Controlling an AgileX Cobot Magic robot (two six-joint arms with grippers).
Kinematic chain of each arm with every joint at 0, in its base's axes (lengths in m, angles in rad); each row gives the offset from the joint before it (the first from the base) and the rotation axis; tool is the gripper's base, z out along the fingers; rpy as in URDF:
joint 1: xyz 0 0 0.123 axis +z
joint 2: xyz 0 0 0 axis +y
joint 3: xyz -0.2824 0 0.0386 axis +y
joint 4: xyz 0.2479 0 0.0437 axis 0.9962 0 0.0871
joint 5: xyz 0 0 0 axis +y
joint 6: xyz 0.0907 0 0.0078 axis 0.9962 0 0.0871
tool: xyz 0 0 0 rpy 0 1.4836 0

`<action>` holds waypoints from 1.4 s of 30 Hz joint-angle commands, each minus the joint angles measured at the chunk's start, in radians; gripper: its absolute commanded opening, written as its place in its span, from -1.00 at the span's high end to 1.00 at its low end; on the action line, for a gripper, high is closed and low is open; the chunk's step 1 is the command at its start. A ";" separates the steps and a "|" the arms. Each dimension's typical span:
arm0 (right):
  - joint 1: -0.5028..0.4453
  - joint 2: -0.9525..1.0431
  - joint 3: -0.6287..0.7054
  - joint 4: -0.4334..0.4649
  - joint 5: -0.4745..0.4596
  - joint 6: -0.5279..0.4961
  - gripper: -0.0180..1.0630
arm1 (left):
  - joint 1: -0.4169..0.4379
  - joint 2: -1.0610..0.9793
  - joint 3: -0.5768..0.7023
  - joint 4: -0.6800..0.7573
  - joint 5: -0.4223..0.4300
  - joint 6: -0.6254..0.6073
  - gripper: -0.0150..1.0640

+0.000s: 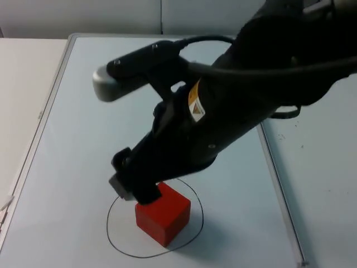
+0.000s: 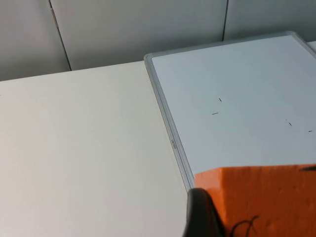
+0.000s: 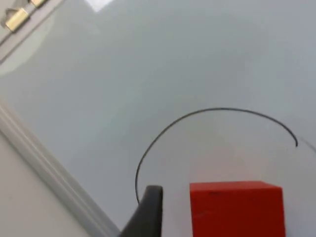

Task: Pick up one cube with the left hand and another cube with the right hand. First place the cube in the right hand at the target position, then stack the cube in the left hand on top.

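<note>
Top and right wrist share red cube [image 1: 164, 215].

yellow warning label [image 1: 193, 104] on right arm, unreadable

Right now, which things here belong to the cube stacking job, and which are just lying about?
Part of the job:
red cube, inside the drawn circle
right gripper, at the red cube
orange cube, held in the left gripper

Just there:
whiteboard bearing the circle
white table
grey wall
</note>
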State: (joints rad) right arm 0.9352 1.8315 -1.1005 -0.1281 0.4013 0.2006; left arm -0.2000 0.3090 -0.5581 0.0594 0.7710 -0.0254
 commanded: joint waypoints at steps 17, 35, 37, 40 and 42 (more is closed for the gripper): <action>0.007 -0.882 0.004 -0.104 0.198 -0.209 -0.58 | -0.006 -0.010 0.027 0.000 -0.040 -0.001 0.62; 0.007 -1.314 0.407 -0.102 0.132 -0.149 -0.58 | -0.006 -0.010 0.025 -0.133 -0.040 0.156 0.62; 0.007 -1.337 0.411 -0.102 0.138 -0.148 -0.58 | -0.006 -0.006 0.025 -0.264 -0.040 0.282 0.62; 0.007 -1.350 0.411 -0.106 0.138 -0.148 -0.58 | -0.006 0.029 0.019 -0.418 -0.034 0.399 0.62; 0.007 -1.350 0.411 -0.108 0.138 -0.148 -0.58 | -0.006 0.058 0.004 -0.466 -0.017 0.443 0.62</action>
State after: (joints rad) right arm 0.9368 0.4855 -0.6937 -0.2353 0.5499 0.0483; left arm -0.2000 0.3623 -0.5482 -0.3526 0.7709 0.3794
